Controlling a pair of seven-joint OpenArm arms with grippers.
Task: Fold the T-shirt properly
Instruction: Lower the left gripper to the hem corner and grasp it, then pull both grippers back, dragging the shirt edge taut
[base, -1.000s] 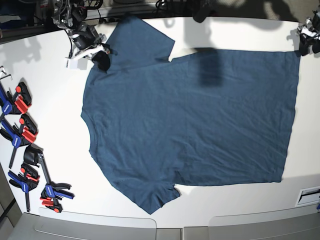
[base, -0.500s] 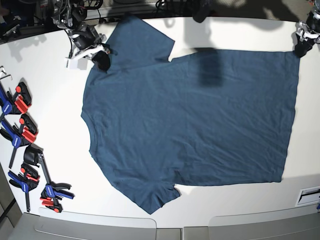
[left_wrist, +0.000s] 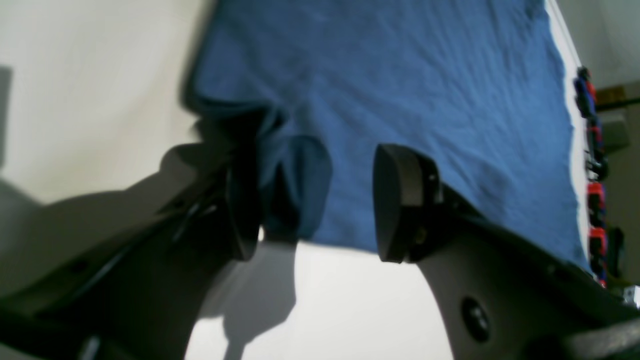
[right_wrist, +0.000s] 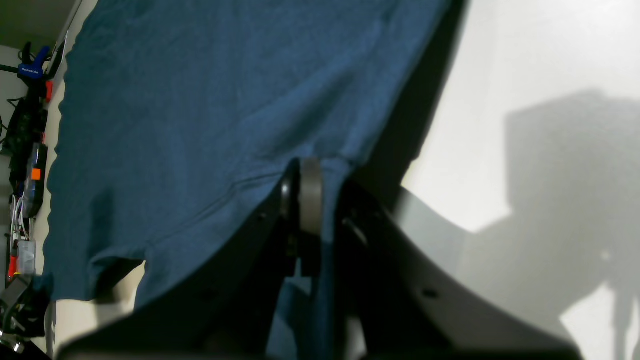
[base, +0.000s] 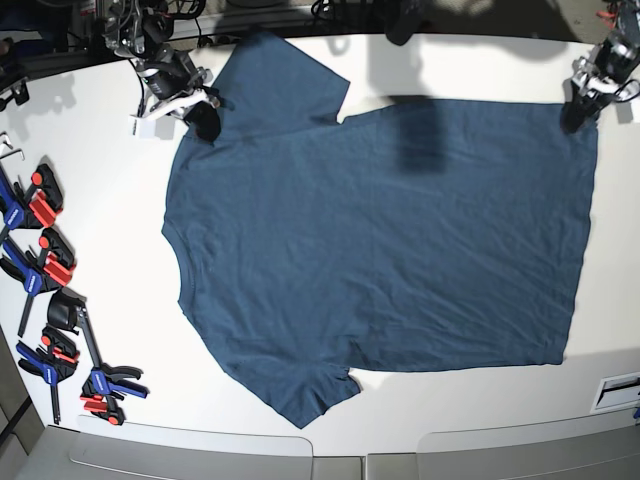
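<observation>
The dark navy-teal T-shirt (base: 380, 240) lies spread flat on the white table (base: 100, 200), collar toward the left and hem toward the right. My right gripper (base: 200, 112) sits at the far left shoulder by the upper sleeve. In the right wrist view it (right_wrist: 310, 195) is shut on a pinch of the T-shirt (right_wrist: 200, 100). My left gripper (base: 583, 100) hangs over the far right hem corner. In the left wrist view it (left_wrist: 320, 205) is open, and a bunched fold of the T-shirt (left_wrist: 400, 75) rests between the jaws against one finger (left_wrist: 242, 200).
Several red, blue and black clamps (base: 45, 260) lie along the table's left edge, also seen as clamps (left_wrist: 592, 165) in the left wrist view. A white slotted part (base: 618, 390) sits at the right edge. Cables and gear crowd the far left corner.
My left gripper has moved inward from the far right table corner onto the hem corner. The right gripper and the T-shirt have stayed put.
</observation>
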